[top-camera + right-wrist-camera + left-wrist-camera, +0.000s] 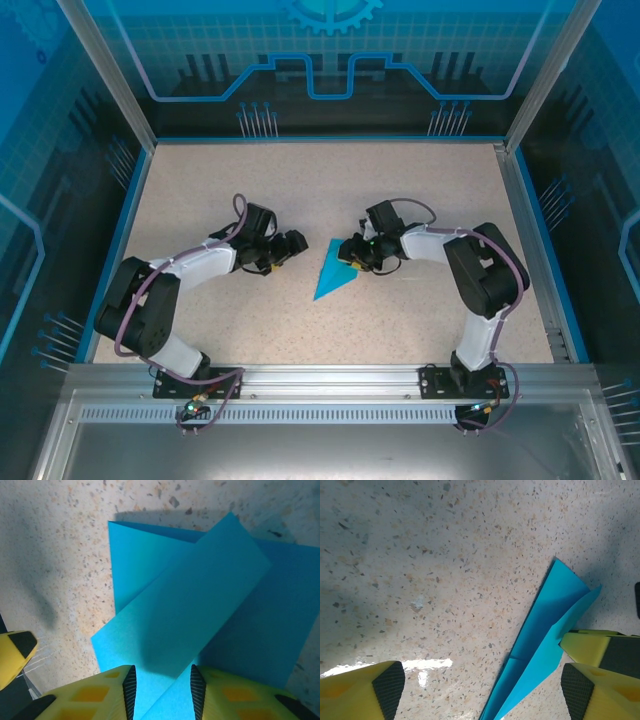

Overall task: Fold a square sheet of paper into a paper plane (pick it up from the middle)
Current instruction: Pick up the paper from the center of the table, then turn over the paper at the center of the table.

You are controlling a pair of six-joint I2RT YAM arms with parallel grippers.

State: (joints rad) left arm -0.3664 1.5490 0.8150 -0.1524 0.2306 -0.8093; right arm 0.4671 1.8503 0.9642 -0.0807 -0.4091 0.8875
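Plane [334, 270] lies on worktop [300, 180]; left fingers [387, 687] wide apart near it, right fingers [127, 690] narrowly apart astride its raised flap, grip not discernible.

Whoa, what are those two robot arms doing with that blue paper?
They are folding a paper plane. The teal-blue folded paper lies on the speckled table, already a long pointed shape with layered flaps. The right pincer sits at its wide end, one finger on each side of a flap. The left pincer stands wide open close beside the paper, holding nothing.
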